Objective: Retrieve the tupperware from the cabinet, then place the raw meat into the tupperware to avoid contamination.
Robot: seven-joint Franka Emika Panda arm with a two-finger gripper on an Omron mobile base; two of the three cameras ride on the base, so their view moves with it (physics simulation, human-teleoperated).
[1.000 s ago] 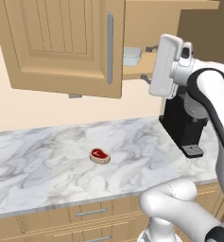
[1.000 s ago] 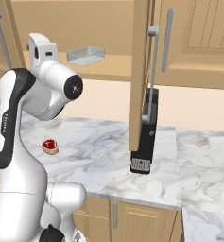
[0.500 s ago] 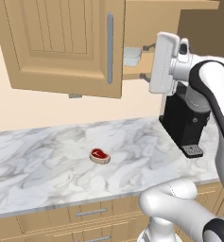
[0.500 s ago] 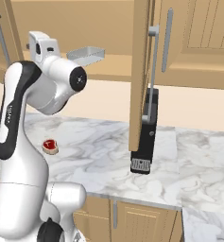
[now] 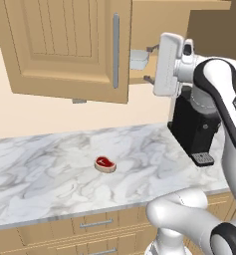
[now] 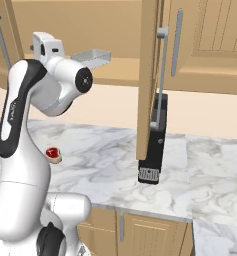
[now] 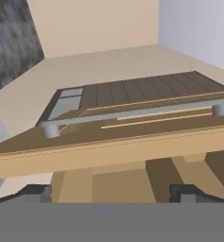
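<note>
The tupperware [image 5: 139, 59] [image 6: 92, 56], a pale grey shallow container, sits on the shelf of the open cabinet [image 5: 64, 45]. My gripper [image 5: 148, 63] is raised to shelf height just right of it. It is open, with one finger above and one below the container's near end and nothing held. In the hand view the gripper [image 7: 113, 194] shows its tips wide apart, facing a cabinet door's edge and its grey bar handle [image 7: 132, 113]. The raw meat [image 5: 105, 163] [image 6: 53, 153] lies on the marble counter [image 5: 50, 169], well below the gripper.
A tall black coffee machine [image 5: 191, 124] [image 6: 155, 140] stands on the counter at the right, under the cabinet. The open cabinet door [image 6: 149, 75] juts out over the counter. Drawers with horizontal handles [image 5: 95, 223] run below the counter's front edge.
The hand has shifted a little left, closer to the tupperware on the shelf, and the arm's elbow has swung. The jaws stay wide. The meat has not moved.
</note>
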